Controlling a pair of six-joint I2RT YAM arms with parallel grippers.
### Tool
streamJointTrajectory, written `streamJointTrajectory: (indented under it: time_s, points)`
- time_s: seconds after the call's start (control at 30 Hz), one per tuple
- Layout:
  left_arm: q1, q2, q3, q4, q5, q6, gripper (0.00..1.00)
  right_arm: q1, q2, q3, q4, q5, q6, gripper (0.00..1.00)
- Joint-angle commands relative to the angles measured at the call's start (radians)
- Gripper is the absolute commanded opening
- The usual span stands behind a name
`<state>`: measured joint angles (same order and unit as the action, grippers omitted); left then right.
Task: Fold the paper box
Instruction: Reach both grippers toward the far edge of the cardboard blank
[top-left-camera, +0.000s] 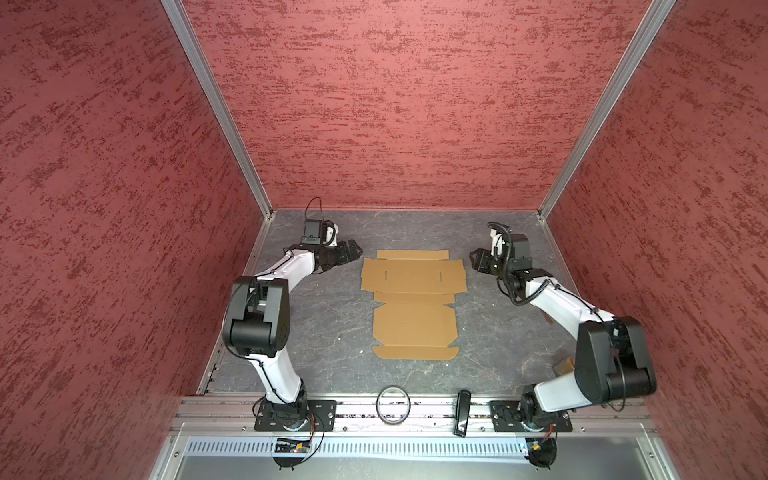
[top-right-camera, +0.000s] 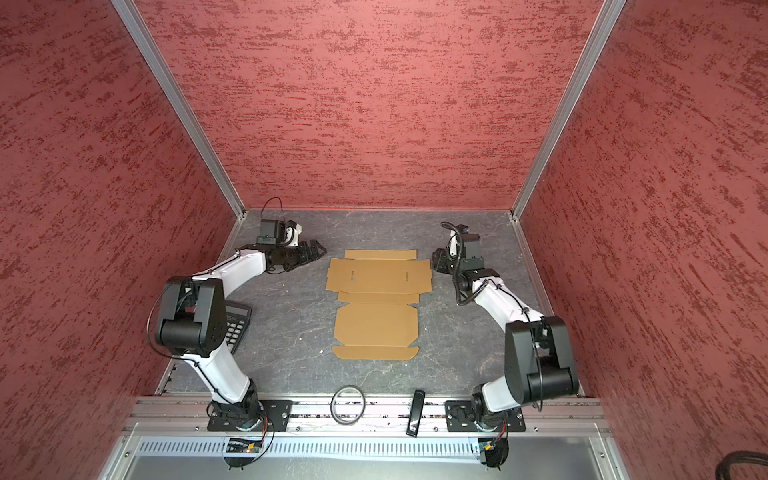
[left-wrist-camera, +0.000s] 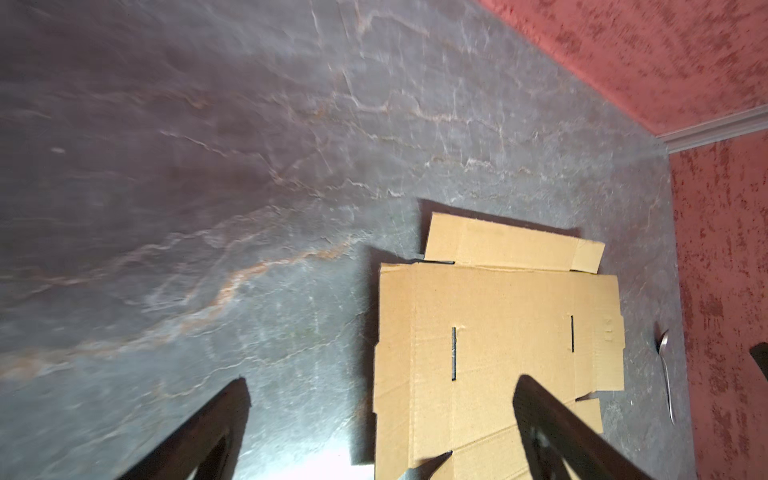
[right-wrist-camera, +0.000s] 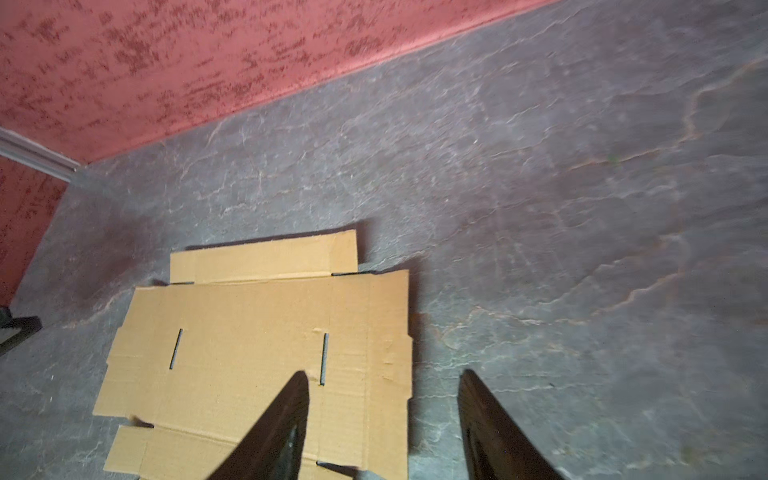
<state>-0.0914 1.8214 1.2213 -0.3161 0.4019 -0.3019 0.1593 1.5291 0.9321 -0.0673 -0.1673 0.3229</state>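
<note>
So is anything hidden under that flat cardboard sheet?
The paper box lies unfolded on the grey table, and only that table shows around its edges. Whatever is directly beneath the sheet is covered, so it cannot be seen.

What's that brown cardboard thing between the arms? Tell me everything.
The paper box is an unfolded, tan corrugated cardboard sheet, die-cut with flaps, creases and two narrow slots in its wider far panel. It lies flat on the grey marbled table. The left gripper and right gripper flank its far end; neither holds it.
</note>
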Motion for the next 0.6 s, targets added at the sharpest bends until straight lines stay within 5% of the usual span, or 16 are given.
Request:
streamJointTrajectory:
  time_s: [0.0,0.57]
  points:
    - [-0.021,0.039,0.047,-0.055,0.031,0.01,1.0,0.042,0.049,0.048,-0.023,-0.024,0.009,0.57]
    - [-0.071,0.151,0.128,-0.141,0.018,0.052,0.76,0.167,0.224,0.143,0.043,-0.072,0.062,0.45]
